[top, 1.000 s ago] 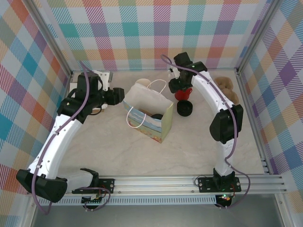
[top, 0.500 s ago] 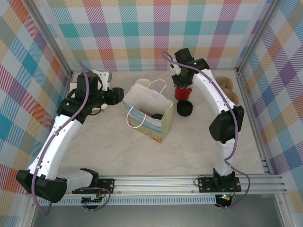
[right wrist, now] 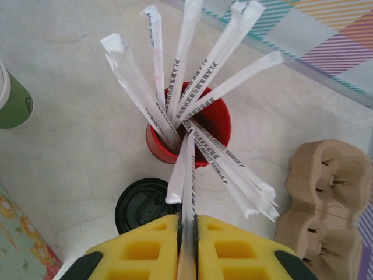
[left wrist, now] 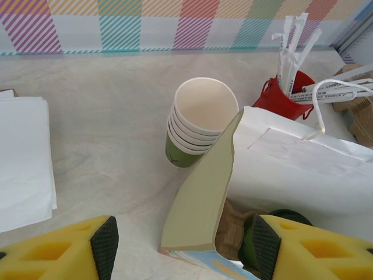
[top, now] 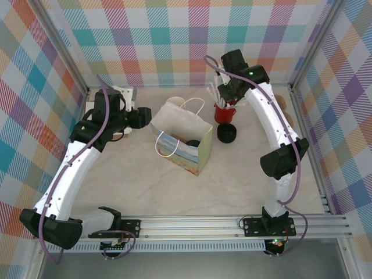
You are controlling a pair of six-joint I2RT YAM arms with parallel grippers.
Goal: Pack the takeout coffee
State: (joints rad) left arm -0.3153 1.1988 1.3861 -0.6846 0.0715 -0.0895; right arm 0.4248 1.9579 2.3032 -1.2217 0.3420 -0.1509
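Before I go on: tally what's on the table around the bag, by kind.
Cup stacks: 1
Red mugs of straws: 1
Loose black lids: 1
Cardboard carriers: 1
White paper piles: 1
Total: 5

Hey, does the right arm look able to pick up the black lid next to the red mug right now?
Probably not yet. The right hand is shut on a wrapped straw, so it's occupied, though the black lid lies uncovered close beside the red mug.
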